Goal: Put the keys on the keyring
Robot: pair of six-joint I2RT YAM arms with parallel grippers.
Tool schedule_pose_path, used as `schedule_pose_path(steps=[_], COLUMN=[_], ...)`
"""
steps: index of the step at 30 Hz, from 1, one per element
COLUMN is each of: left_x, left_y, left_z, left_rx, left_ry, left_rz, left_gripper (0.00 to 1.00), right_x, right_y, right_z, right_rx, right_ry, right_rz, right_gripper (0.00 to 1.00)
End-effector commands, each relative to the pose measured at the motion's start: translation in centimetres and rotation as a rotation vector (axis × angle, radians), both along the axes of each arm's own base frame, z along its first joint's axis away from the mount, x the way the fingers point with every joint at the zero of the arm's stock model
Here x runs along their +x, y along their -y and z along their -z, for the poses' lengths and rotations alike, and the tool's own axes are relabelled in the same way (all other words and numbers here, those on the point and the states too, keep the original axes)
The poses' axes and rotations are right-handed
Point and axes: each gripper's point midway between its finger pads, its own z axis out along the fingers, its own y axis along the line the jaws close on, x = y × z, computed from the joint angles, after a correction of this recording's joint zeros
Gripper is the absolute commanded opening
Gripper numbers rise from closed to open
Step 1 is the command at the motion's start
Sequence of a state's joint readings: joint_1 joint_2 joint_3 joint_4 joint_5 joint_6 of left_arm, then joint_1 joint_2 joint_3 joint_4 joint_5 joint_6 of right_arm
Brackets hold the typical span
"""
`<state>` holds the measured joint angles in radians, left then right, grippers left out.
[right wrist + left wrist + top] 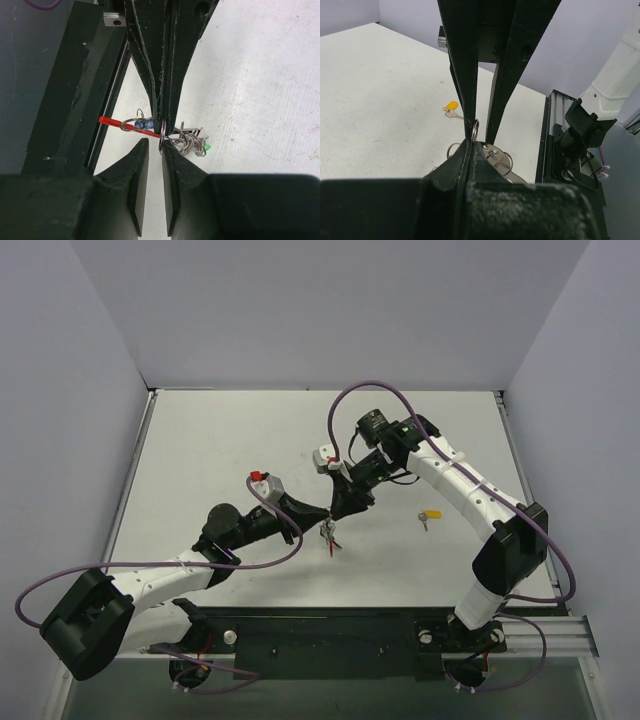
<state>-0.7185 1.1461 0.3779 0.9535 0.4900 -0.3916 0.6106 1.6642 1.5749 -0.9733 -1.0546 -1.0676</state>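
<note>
One keyring [475, 131] in left fingers [464, 167], right fingers [140, 172] astride, yellow key [431, 513] apart

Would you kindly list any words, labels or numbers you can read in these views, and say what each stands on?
None can be read. The yellow-capped silvery key and the blue-capped key near the thin round keyring are too small or blurred to show lettering.
</note>
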Motion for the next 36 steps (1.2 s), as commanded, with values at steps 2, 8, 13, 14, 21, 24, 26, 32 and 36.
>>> schedule_pose_path(steps=[2,8,13,14,21,24,26,32,36], left_x=[-0.2,-0.2,0.1,0.2,0.2,-0.3,-0.7,-2.1,-0.3], left_y=[-0.2,-0.2,-0.3,-0.5,-2.4,-3.1,-3.2,-1.8,-1.1], left_z=[-3.3,-3.1,-3.1,-3.1,-3.6,-3.4,-3.1,-2.4,-2.7], left_rx=[-0.089,-0.084,-0.091,-0.088,-0.046,0.025,0.07,0.166,0.18], left_ry=[0.083,0.077,0.057,0.049,0.083,0.112,0.151,0.38,0.435], left_rz=[-0.006,-0.005,-0.022,-0.032,-0.099,-0.11,-0.092,-0.053,-0.157], left_gripper=[0.0,0.0,0.0,0.05,0.53,0.54,0.54,0.53,0.53], right_x=[0.2,0.8,1.1,1.0,-0.2,-0.2,-0.5,-0.3,-0.1], right_y=[-0.8,-1.2,-1.0,-0.8,2.5,4.7,6.1,8.3,8.4], right_z=[-1.0,-1.5,-1.6,-1.6,-0.4,-0.7,-1.1,-1.5,-1.5], right_rx=[0.018,0.008,-0.029,-0.037,-0.257,-0.423,-0.526,-0.758,-0.794], right_ry=[-0.006,-0.021,-0.037,-0.043,0.031,0.105,0.129,0.233,0.259], right_rz=[0.018,0.083,0.133,0.142,0.138,0.053,0.001,-0.049,-0.031], right_gripper=[0.11,0.0,0.0,0.0,0.0,0.0,0.0,0.0,0.0])
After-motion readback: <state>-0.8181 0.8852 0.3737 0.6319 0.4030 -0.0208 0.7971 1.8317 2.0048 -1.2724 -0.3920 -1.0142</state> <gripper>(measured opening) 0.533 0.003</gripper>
